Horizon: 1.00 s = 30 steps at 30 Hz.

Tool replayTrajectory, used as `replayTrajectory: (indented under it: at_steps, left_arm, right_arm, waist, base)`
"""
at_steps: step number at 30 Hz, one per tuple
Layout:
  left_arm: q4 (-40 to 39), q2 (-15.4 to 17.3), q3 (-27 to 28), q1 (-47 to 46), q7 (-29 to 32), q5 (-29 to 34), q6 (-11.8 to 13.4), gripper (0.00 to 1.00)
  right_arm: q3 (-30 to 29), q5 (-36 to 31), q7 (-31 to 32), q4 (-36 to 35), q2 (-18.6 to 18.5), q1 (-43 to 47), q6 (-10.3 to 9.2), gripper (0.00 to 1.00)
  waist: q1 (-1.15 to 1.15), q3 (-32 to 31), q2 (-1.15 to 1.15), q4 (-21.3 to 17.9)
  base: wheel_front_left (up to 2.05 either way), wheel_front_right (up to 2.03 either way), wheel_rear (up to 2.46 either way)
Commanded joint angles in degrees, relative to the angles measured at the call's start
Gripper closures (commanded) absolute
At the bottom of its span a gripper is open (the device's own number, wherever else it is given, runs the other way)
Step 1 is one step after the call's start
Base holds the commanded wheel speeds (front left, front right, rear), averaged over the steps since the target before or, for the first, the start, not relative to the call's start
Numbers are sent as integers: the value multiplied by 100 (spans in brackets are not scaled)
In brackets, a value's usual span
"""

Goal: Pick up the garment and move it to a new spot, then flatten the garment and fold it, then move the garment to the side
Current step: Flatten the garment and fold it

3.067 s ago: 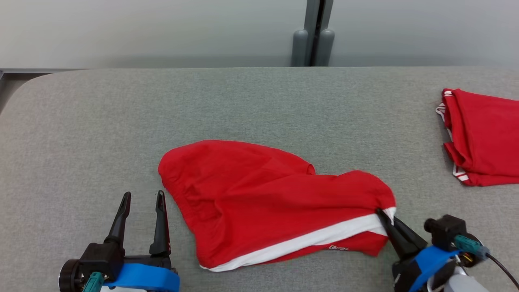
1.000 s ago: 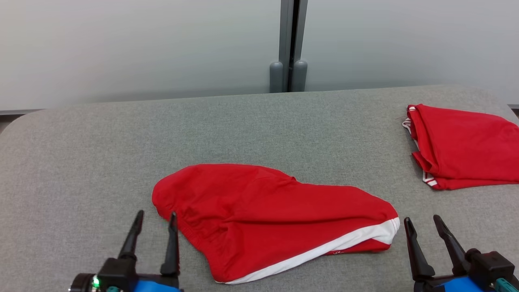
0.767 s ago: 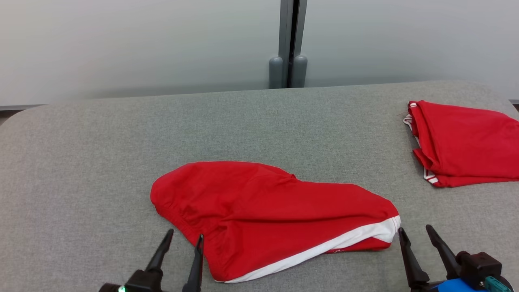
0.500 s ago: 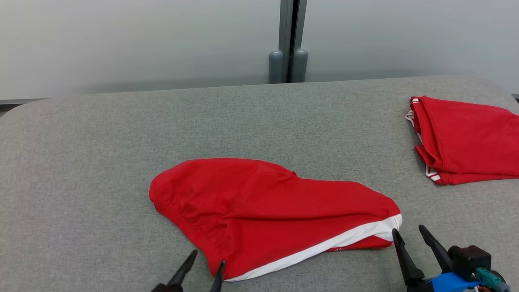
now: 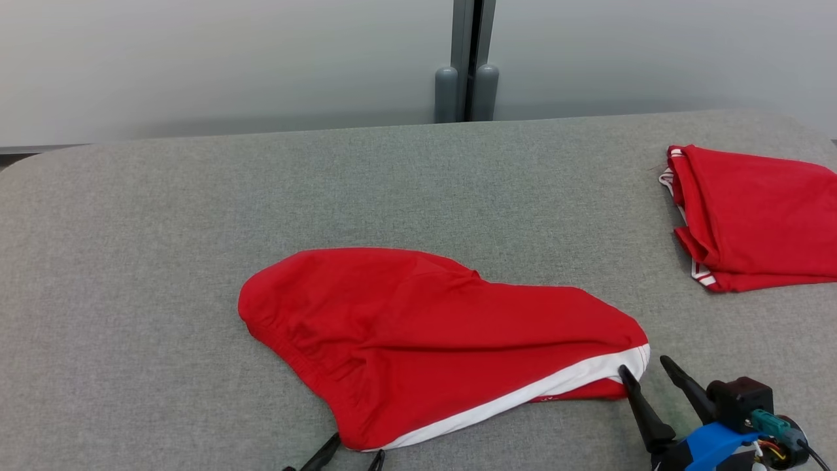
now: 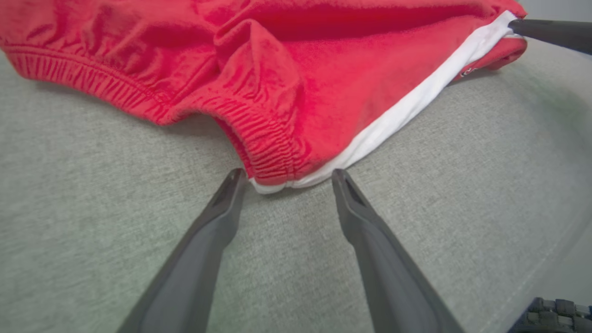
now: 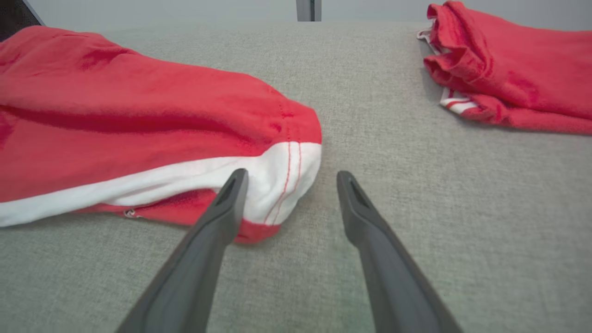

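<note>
**Garment.** The garment [image 5: 431, 340] is a pair of red shorts. It lies loosely bunched on the grey fabric-covered counter [image 5: 150, 222], near the middle of its front edge in the head view. The elastic waistband [image 6: 92, 85] forms the left and near-left border. A white stripe [image 5: 523, 399] runs along the near border to the right-hand corner.

**Left tool.** The left tool [image 6: 287, 172] has its jaws spread wide and holds nothing. In the left wrist view both fingers lie low over the counter. They point at the near corner of the garment, where the waistband meets the white stripe. That corner sits between the two fingertips [image 6: 237, 175]. The fingertip on that view's left appears to touch the fabric edge, but contact cannot be confirmed. In the head view the tips of this tool show at the bottom edge, just under the same corner.

**Right tool.** The right tool [image 7: 289, 172] has its jaws wide apart and grips nothing. In the right wrist view, the finger on that view's left overlaps the white right-hand corner of the garment. The other finger lies over bare counter.

**Other items.** A second red garment [image 5: 752, 216], folded, rests at the far right of the counter, well apart from the first. A grey post [image 5: 466, 65] stands behind the counter against a pale wall [image 5: 196, 59].
</note>
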Motion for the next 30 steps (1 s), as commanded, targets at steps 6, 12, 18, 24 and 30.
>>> replayTrajectory:
  at_steps: [6,12,18,24,30]
  left_arm:
    - [186,-16,-146,-366,-26,-43,-2,0]
    - [275,-65,-343,-607,-26,-90,-3,0]
    - [285,-70,-461,-732,-26,-130,-3,0]
    - [256,-112,-497,-834,-26,-148,-3,0]
    - [252,-158,-459,-864,-26,-253,-3,56]
  right_arm:
    - [357,249,-16,145,-209,-326,1,0]
    - [780,533,-16,247,-378,-545,1,0]
    - [1167,997,-16,366,-544,-708,1,0]
    - [1456,1388,-16,366,-674,-769,1,0]
    - [1565,1514,-16,177,-671,-721,1,100]
  waist:
    - [0,66,-1,-13]
    - [0,137,-1,-8]
    - [0,233,-1,30]
    - [0,352,-1,80]
    - [0,383,-1,86]
  base:
    - [0,0,0]
    - [0,0,0]
    - [0,0,0]
    - [0,0,0]
    - [0,0,0]
